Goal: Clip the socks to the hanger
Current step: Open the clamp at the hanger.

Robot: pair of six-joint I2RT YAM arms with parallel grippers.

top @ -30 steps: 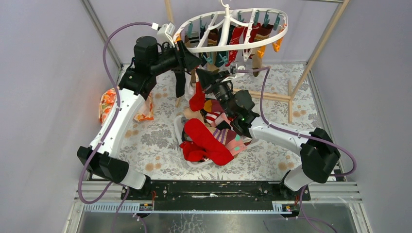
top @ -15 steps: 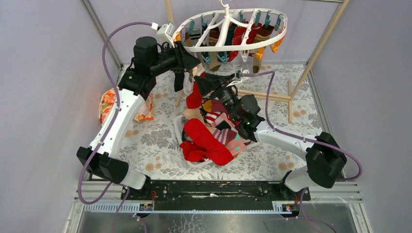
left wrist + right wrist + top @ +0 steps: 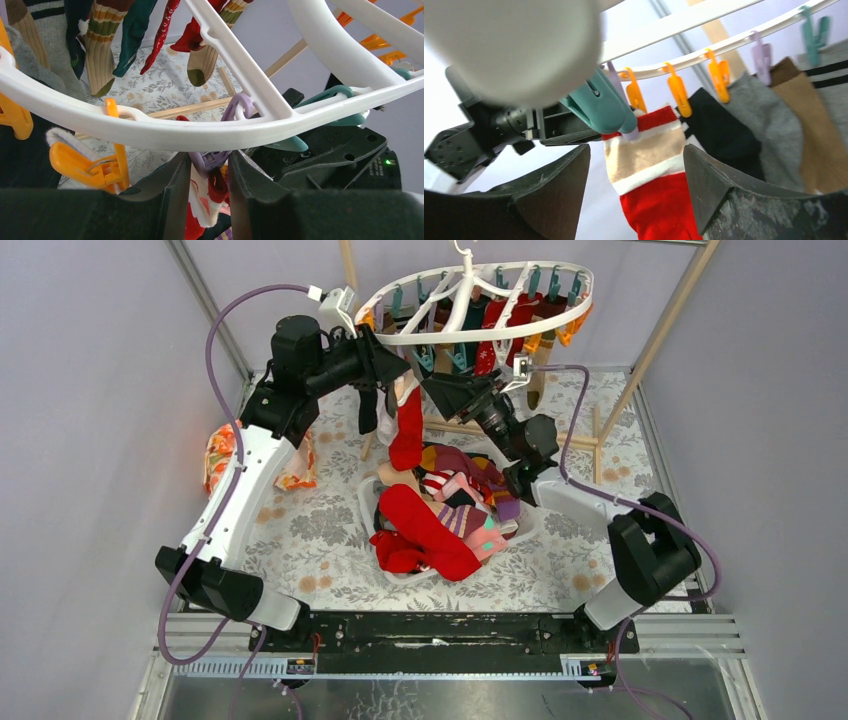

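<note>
While outstretched beneath hanger, left tool tight on purple clip.

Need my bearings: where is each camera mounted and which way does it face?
Top external: above and behind the bases, looking down; both arms reach the hanger.
Left wrist: beneath the hanger rim, looking up; left gripper pinches a purple clip.
Right wrist: looking up; right gripper open either side of the red sock.
Both wrists share that sock.

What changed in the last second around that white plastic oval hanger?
The right gripper opened, let go of the red fabric sock and drew back to the right; the sock now hangs from a purple plastic clip. The left gripper stayed on that clip; the sock pile stayed put.
</note>
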